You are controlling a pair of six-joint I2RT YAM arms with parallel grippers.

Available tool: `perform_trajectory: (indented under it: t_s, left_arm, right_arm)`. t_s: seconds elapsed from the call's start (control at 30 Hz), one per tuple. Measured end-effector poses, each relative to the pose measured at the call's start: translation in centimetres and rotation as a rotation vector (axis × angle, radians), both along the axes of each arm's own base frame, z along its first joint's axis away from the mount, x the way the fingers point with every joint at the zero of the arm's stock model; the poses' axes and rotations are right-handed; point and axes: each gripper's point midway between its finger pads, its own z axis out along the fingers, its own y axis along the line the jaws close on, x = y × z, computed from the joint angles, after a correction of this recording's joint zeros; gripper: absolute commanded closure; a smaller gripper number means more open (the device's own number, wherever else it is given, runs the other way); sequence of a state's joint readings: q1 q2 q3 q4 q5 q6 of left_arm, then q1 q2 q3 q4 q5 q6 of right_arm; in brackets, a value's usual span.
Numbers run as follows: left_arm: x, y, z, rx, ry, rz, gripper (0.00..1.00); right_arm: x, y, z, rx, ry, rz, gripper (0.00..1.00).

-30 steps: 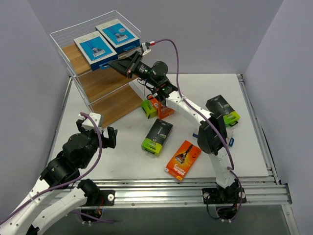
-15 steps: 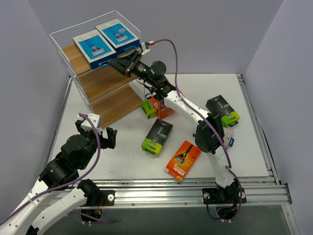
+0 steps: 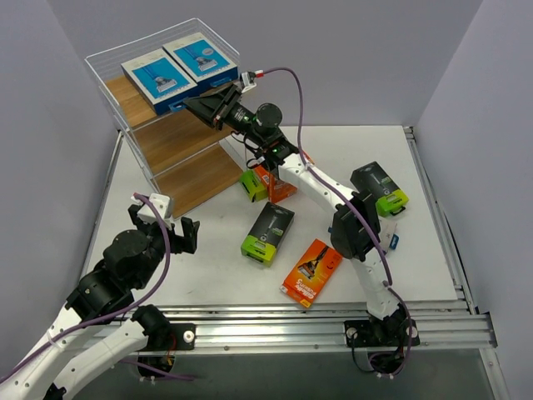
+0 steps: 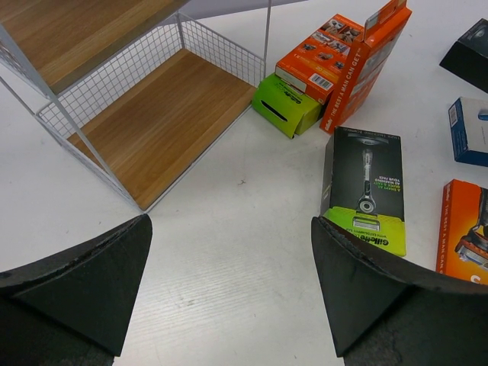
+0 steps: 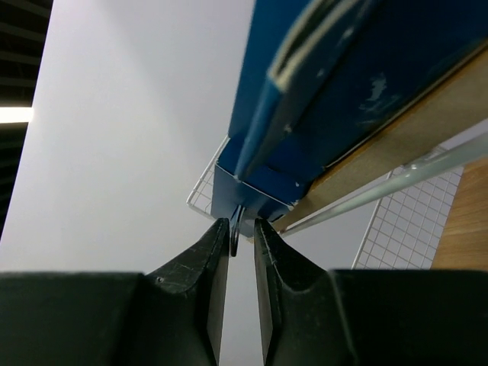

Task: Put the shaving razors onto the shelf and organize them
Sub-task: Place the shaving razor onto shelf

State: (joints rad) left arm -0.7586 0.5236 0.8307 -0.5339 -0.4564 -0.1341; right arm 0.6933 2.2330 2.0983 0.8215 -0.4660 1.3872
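The shelf (image 3: pixel 179 142) stands at the far left, and its lower boards show in the left wrist view (image 4: pixel 152 114). Two blue-and-white razor packs (image 3: pixel 156 77) (image 3: pixel 200 57) lie side by side on its top board. My right gripper (image 3: pixel 188 102) is at the near end of the left pack. In the right wrist view its jaws (image 5: pixel 242 225) stand a narrow gap apart around that pack's thin hang tab (image 5: pixel 236 229), which touches only the left finger. My left gripper (image 3: pixel 166 227) (image 4: pixel 229 229) is open and empty above bare table.
A black-and-green pack (image 3: pixel 268 231) (image 4: pixel 364 187) and an orange pack (image 3: pixel 312 271) lie mid-table. Another black-and-green pack (image 3: pixel 380 187) lies at the right, with a small blue pack (image 3: pixel 394 242) beside it. Orange packs (image 4: pixel 347 57) and a green-ended pack (image 4: pixel 286 107) lean by the shelf's foot.
My right gripper has pushed the left blue-and-white pack a little further left and back onto the top board. The left arm has barely moved.
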Motion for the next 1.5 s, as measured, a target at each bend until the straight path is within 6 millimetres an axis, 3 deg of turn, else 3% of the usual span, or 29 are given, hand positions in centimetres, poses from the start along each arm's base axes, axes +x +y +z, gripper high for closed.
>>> perform_trajectory:
  t_s: [0.43, 1.5]
  left_arm:
    - [-0.1, -0.1, 0.0, 0.000, 0.000, -0.005, 0.06]
    - [-0.2, 0.0, 0.2, -0.008, -0.008, -0.006, 0.06]
  right_arm:
    - [0.7, 0.3, -0.8, -0.001, 0.017, -0.015, 0.82]
    - [1.1, 0.6, 0.0, 0.010, 0.005, -0.014, 0.76]
